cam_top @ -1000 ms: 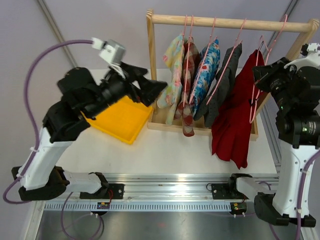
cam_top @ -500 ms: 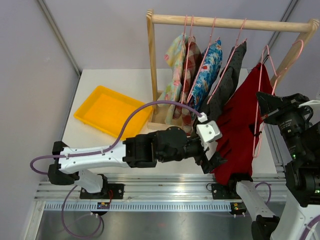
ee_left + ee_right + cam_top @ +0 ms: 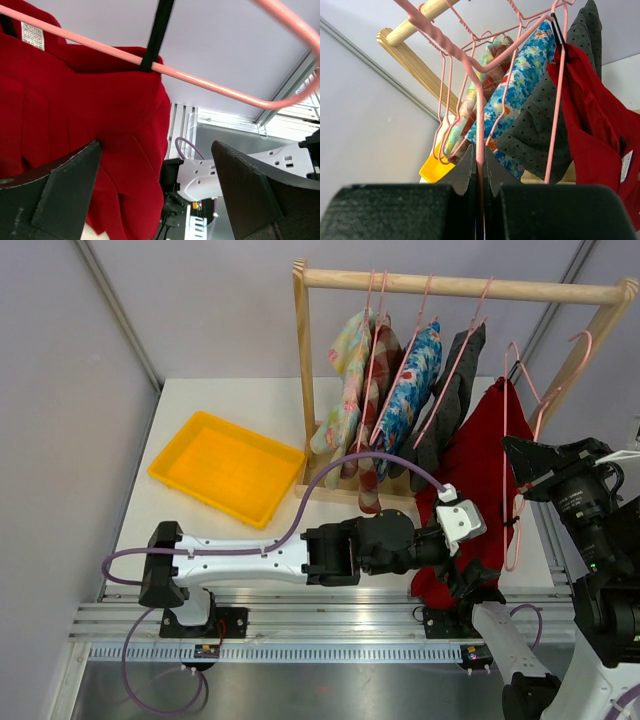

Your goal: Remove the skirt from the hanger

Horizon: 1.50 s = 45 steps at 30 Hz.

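Note:
The red skirt (image 3: 470,465) hangs clipped on a pink hanger (image 3: 506,410), off the rail and in front of the rack's right end. My right gripper (image 3: 518,498) is shut on the hanger's wire (image 3: 479,120), the skirt (image 3: 595,135) showing to its left. My left arm reaches across the table, and my left gripper (image 3: 472,575) is at the skirt's lower part. In the left wrist view the left gripper (image 3: 156,197) is open. The skirt's (image 3: 75,110) waist end hangs between the jaws, against the left finger (image 3: 55,195). A black clip (image 3: 157,30) holds the skirt to the hanger bar (image 3: 200,80).
A wooden rack (image 3: 440,283) stands at the back with several other garments on pink hangers: floral (image 3: 345,390), blue floral (image 3: 408,390), dark dotted (image 3: 452,405). A yellow tray (image 3: 225,465) lies at the left. The table's right edge is near the right arm.
My left arm has swung from above the yellow tray across to the skirt's lower part. My right gripper has brought the hanger and skirt away from the rail, toward the near side.

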Motion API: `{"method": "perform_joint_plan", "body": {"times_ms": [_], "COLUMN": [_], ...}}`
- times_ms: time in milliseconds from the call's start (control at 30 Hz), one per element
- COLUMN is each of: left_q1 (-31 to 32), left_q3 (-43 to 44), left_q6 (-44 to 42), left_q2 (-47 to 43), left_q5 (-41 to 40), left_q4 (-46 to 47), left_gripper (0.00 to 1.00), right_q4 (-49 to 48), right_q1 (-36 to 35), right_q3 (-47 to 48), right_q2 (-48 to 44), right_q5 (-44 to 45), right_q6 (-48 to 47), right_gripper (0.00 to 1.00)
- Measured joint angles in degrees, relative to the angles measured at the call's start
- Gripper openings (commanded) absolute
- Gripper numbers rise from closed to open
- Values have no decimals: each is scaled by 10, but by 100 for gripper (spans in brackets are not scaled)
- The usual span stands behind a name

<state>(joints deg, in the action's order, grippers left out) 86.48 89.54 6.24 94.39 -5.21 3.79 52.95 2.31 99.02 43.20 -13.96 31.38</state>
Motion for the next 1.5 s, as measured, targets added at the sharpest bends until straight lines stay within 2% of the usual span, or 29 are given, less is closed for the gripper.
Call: {"method": "perform_joint_plan", "body": {"times_ms": [33, 133, 200, 233, 267, 300, 333, 500, 667, 1033, 1300, 1500], "left_q1": [0, 0, -1, -2, -3, -3, -4, -7, -7, 34, 69, 91], "left_q3": [0, 0, 1, 1, 1, 1, 1, 1, 1, 33, 49, 60], "left_q6": [-2, -5, -5, -6, -6, -2, -4, -4, -1, -13, -48, -64], "left_q2": [3, 6, 6, 6, 6, 6, 6, 6, 6, 1, -21, -24], "left_q5": [2, 3, 5, 7, 9, 11, 12, 24, 42, 57, 17, -22], "left_q4": [7, 20, 31, 36, 40, 44, 48, 57, 49, -45, -96, -129], "left_gripper": [87, 84, 68, 52, 22, 9, 1, 0, 0, 0, 0, 0], "right_q4": [4, 12, 16, 18, 19, 19, 19, 17, -6, -94, -144, -159], "right_q1": [0, 0, 0, 0, 0, 0, 0, 0, 0, 0, 0, -1], "right_q3": [5, 23, 34, 39, 42, 45, 46, 41, -4, -139, -219, -217], "right_q2": [0, 2, 2, 2, 2, 2, 2, 0, -11, -52, -58, -57], "right_q5": [-2, -7, -8, -8, -10, -14, -17, -22, -29, 15, 40, 43], "right_q6": [0, -2, -3, -3, -3, -3, -3, -1, 9, -2, -21, -20], "right_gripper": [0, 0, 0, 0, 0, 0, 0, 0, 0, 0, 0, 0]}}
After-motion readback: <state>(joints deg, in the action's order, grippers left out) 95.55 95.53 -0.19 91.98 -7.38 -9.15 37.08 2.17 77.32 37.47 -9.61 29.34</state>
